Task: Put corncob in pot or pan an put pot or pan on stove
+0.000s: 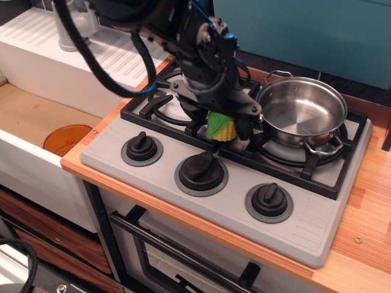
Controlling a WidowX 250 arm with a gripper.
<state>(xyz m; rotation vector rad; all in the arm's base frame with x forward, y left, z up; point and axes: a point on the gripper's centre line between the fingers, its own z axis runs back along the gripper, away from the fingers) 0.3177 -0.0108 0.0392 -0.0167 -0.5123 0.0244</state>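
Claw (pixel 221 117) low at frame centre, fingers down on either side of the corncob (pixel 221 127); clamped on it, by the look, though contact partly hidden by the wrist. Corncob upright on the grate between the 2 burners of the stove (pixel 201 183), yellow end down, just left of the pot (pixel 301 113). Pot already on the right burner, empty. Risks: ribbed plastic slipping from a shallow pinch; corncob snagging on the grate bars; claw clipping the near pot rim and shoving it off centre. Wooden counter (pixel 369 207) at right.
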